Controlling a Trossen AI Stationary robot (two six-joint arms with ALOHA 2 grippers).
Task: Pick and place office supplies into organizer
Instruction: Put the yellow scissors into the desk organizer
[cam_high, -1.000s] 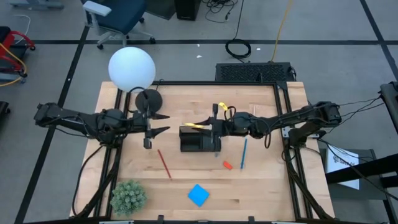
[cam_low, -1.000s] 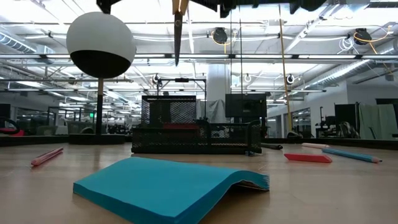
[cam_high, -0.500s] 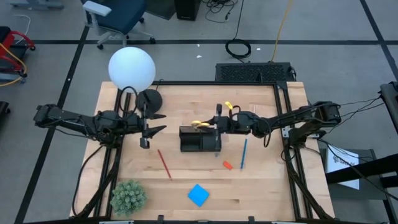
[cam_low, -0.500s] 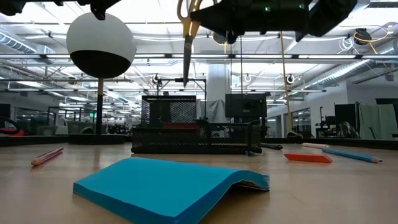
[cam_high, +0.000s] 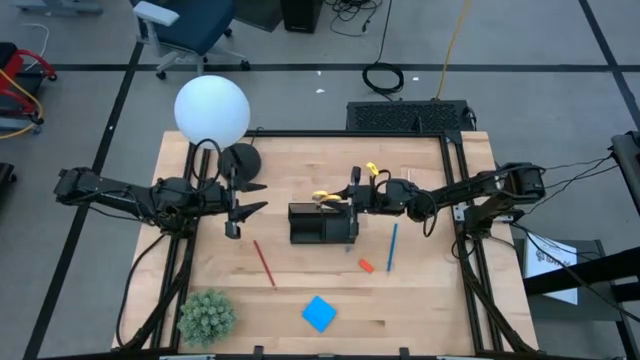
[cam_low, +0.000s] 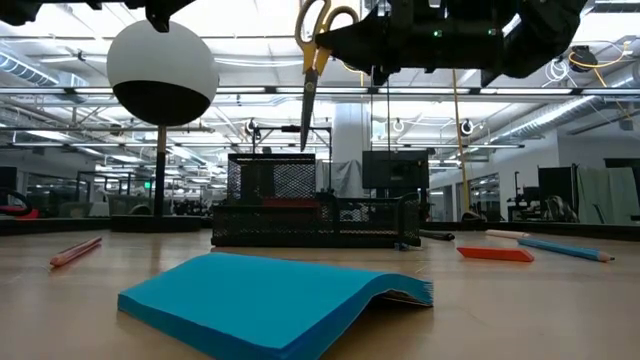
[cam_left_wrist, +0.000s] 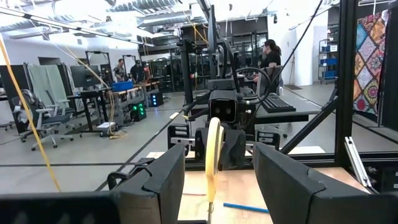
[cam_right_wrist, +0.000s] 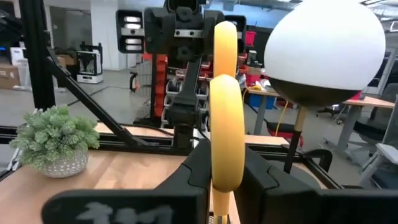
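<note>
Scissors (cam_low: 312, 60) with glossy yellow loop handles hang clamped in right hand (cam_high: 349, 197) over black mesh organizer (cam_high: 322, 224)

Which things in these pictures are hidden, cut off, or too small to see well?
- Inside of the organizer: the high view is too small, and in the low view its mesh wall hides the contents.
- Scissors: in the low view the handles' tops are cut off by the upper edge.
- Right claw: in the right wrist view the yellow handle hides the fingertips.
- Eraser: too small in the high view to show detail.
</note>
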